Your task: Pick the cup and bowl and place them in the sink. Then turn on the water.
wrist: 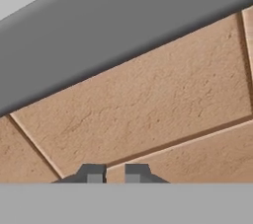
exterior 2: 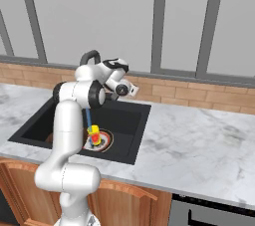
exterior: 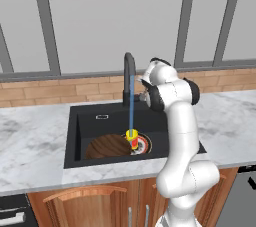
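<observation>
Pincer (wrist: 114, 174) nearly together, empty, facing brick backsplash (wrist: 148, 114); faucet (exterior: 129, 73) beside it; cup (exterior: 132, 135), bowl (exterior: 109, 146) below in sink (exterior: 80, 121), water (exterior: 131, 106) running.

A simulated kitchen, shown by a black sink (exterior: 80, 121) set in a marble counter (exterior: 30, 136), brick backsplash (wrist: 148, 114) faced by the hand, wooden cabinets (exterior: 90, 206) below.

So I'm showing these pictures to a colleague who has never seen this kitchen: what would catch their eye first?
Probably the thin blue stream of water running from the black gooseneck faucet straight onto the small yellow cup on a patterned round dish in the matte black sink. Beside the cup lies the wide dark brown wooden bowl. The tall white robot arm stands before the sink, its hand shut, facing the brick backsplash.
</observation>
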